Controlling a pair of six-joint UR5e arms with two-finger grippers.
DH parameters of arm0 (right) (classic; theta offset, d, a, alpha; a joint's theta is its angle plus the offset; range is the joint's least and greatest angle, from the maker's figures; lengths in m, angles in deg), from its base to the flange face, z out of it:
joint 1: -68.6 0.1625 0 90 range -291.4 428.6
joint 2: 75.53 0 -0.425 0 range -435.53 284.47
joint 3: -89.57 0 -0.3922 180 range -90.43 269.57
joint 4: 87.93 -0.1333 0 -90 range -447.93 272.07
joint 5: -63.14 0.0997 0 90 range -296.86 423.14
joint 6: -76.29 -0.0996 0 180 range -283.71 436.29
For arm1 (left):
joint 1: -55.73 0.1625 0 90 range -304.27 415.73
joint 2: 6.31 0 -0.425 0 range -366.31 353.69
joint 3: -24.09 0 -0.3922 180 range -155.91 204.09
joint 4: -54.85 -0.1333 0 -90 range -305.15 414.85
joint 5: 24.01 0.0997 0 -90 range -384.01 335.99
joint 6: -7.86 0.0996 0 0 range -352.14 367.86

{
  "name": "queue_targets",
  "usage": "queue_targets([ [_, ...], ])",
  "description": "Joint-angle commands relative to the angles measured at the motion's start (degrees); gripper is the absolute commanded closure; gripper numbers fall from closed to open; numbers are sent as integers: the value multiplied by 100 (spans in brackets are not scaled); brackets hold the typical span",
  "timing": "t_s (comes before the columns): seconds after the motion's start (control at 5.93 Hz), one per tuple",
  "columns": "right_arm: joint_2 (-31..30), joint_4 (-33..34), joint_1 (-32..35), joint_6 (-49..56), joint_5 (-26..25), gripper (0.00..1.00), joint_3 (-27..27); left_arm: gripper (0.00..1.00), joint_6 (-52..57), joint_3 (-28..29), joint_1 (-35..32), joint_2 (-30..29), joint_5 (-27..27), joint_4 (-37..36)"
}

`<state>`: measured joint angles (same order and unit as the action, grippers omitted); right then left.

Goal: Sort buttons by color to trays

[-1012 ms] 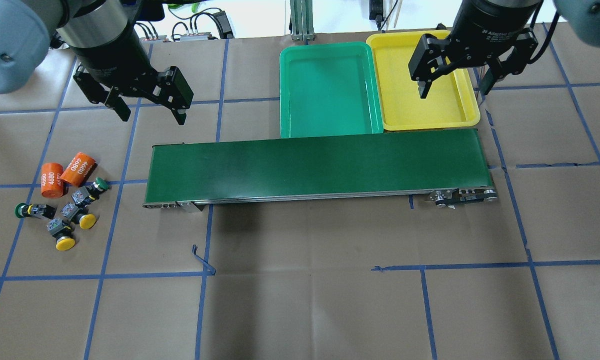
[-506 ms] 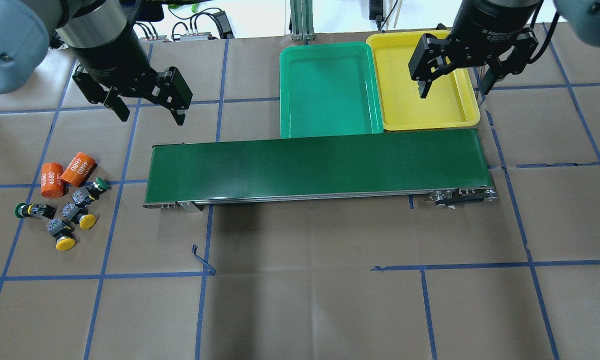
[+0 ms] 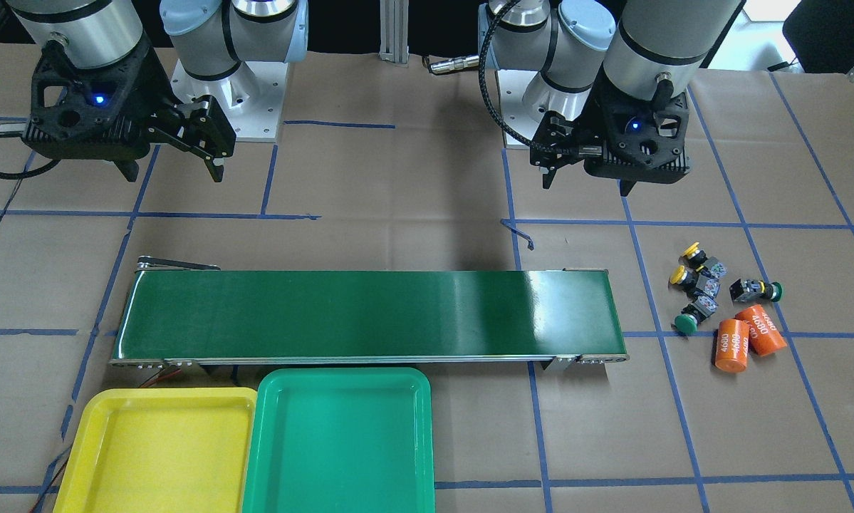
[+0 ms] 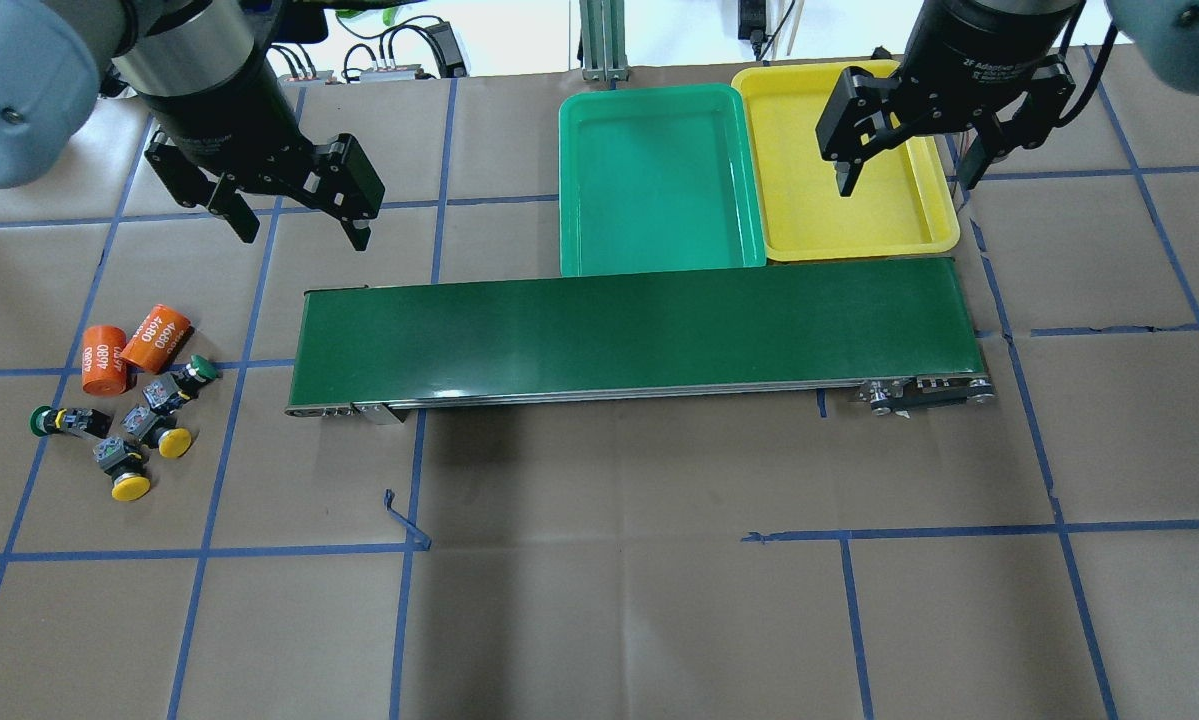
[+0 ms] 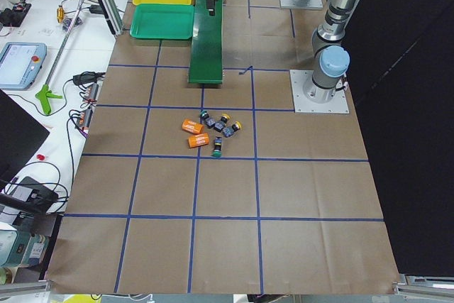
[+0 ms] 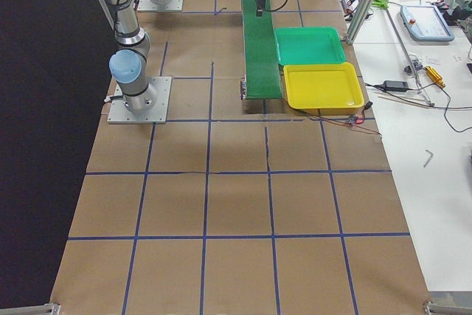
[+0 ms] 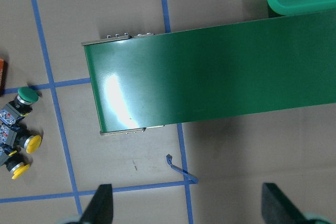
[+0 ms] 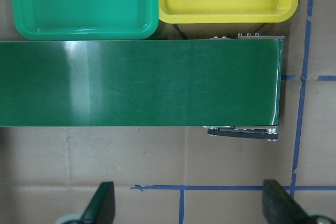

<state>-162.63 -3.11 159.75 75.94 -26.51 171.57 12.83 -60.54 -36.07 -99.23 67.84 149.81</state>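
Several buttons lie clustered on the paper at the table's left. Two are green [image 4: 199, 368] [image 4: 41, 421] and two are yellow [image 4: 174, 443] [image 4: 131, 487]. They also show in the front view, a yellow button [image 3: 692, 251] among them. The green tray [image 4: 649, 190] and the yellow tray [image 4: 799, 215] sit side by side behind the belt, both bare inside. My left gripper [image 4: 302, 232] hangs open above the paper, up and right of the buttons, holding nothing. My right gripper [image 4: 905, 185] is open high over the belt's right half, also holding nothing.
A long dark-green conveyor belt [image 4: 639, 335] lies across the middle, in front of the trays. Two orange cylinders marked 4680 [image 4: 104, 358] [image 4: 156, 338] rest just behind the buttons. A curl of blue tape [image 4: 404, 520] sticks up near the front. Cables run along the back edge.
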Motion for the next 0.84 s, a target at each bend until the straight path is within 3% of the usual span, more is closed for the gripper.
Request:
queue_targets([
  [0.0, 0, 0, 0, 0, 0, 0, 0, 1, 39, -1, 39, 45, 17, -3],
  [0.34, 0, 0, 0, 0, 0, 0, 0, 1, 370, -18, 231, 71, 104, 6],
  [0.67, 0, 0, 0, 0, 0, 0, 0, 1, 1381, -280, 1430, -50, 123, -2],
])
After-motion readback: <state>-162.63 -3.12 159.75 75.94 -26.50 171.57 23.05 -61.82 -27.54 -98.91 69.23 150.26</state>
